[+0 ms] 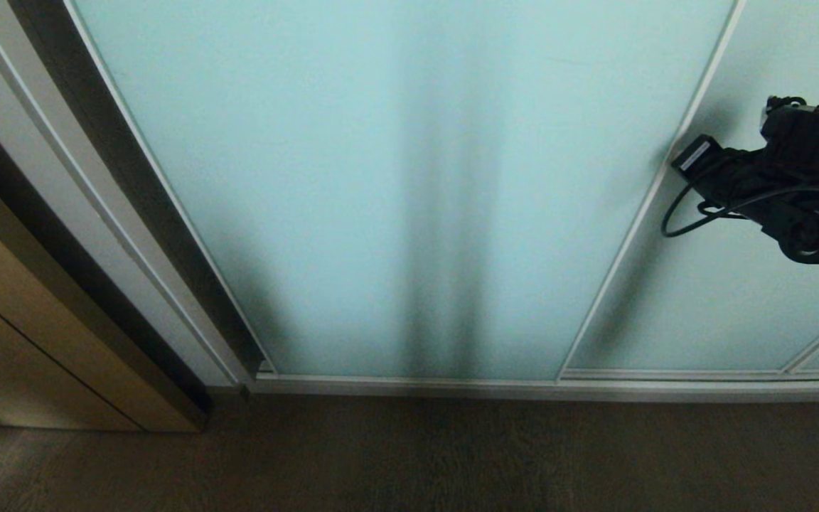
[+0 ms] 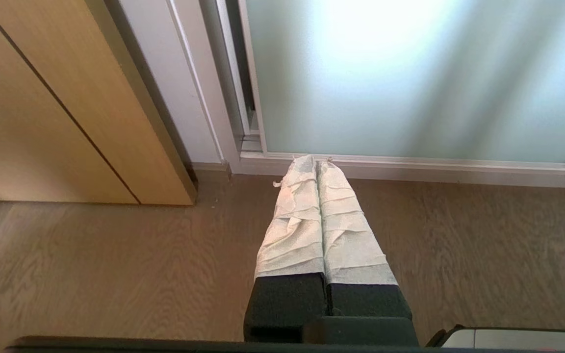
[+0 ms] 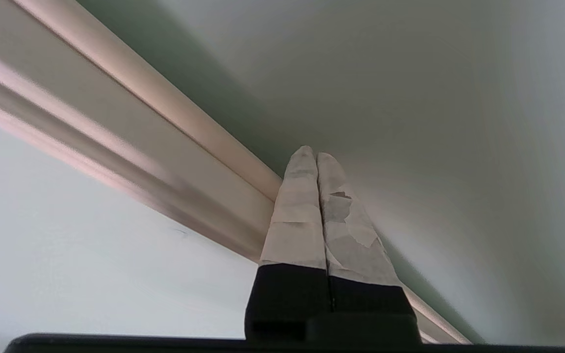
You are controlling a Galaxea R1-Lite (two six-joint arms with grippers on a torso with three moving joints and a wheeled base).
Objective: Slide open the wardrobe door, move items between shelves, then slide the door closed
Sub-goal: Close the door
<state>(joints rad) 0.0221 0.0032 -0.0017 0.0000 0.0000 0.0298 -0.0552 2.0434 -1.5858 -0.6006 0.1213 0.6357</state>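
Straight ahead of the robot, the sliding wardrobe door of frosted pale aqua glass fills most of the head view, not quite closed, with a narrow gap at its left edge, its slim white-silver frame running down to the bottom track at the wood-look floor. At the left stands a tan wood-grain door, with a white jamb between it and the glass.

From the right edge of the head view the right end effector reaches in at the height of the vertical frame strip, its tip at or just beside that strip. Seen from the right wrist, its two tape-wrapped fingers are clenched together with nothing between them, the tips close against the frame rail; whether they touch it cannot be told.

Seen from its own wrist camera, the left end effector is likewise clenched and empty, hanging low above the floor and pointing toward the bottom track near the door's left corner.
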